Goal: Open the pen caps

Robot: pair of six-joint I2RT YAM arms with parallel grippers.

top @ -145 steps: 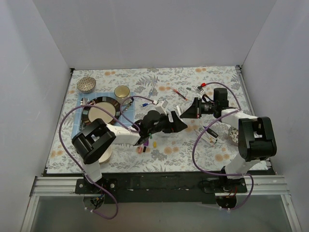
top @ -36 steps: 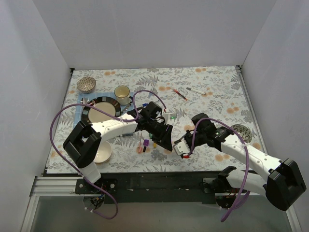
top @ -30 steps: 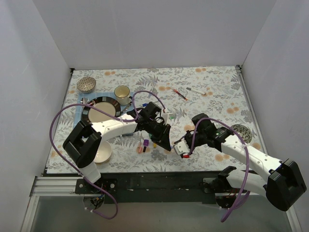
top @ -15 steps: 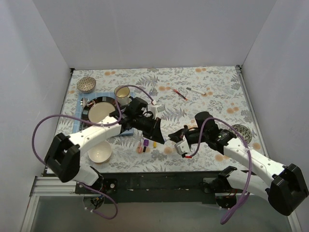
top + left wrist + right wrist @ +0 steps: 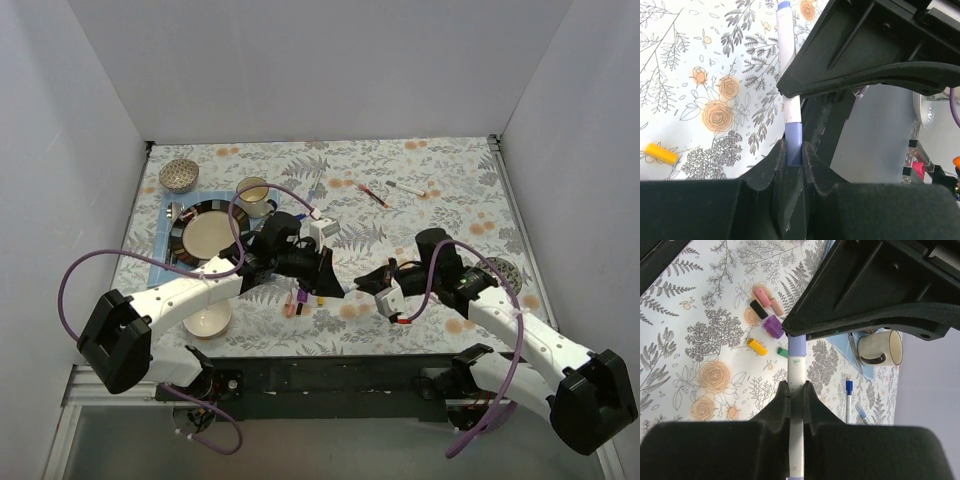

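My left pincer (image 5: 794, 151) pinches cap (image 5: 794, 134), right pincer (image 5: 795, 390) clamps barrel (image 5: 795, 367), above table (image 5: 450, 180) near edge. Light, stiff, probably slick: straight pull.

White walls (image 5: 320, 70), floral tabletop (image 5: 455, 195)

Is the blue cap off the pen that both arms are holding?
No: the left wrist view shows the blue cap, pinched in the left fingers, seated on the white barrel with no gap.
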